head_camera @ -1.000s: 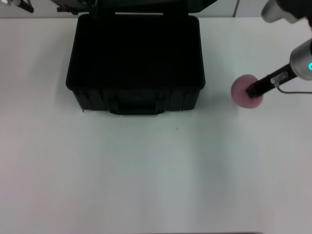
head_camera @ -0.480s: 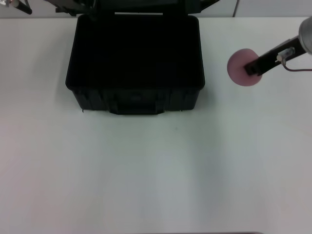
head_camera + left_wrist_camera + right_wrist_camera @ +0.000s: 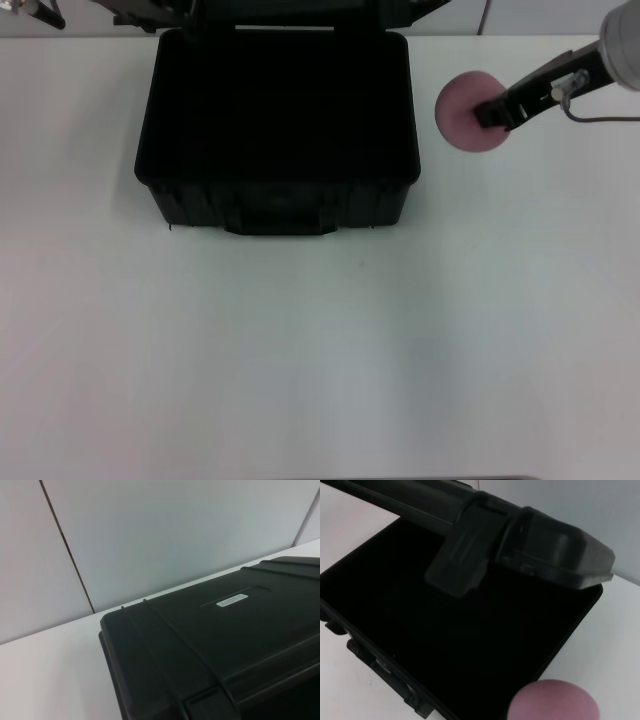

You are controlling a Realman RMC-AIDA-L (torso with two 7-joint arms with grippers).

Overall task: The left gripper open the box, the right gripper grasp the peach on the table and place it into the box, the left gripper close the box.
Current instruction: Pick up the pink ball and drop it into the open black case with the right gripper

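The right gripper is pinching the peach and holding it off the table, just beside the box on its right, probably so it clears the rim. The box is standing open, lid raised behind; the left gripper can't be made out clearly, so I cannot tell its state
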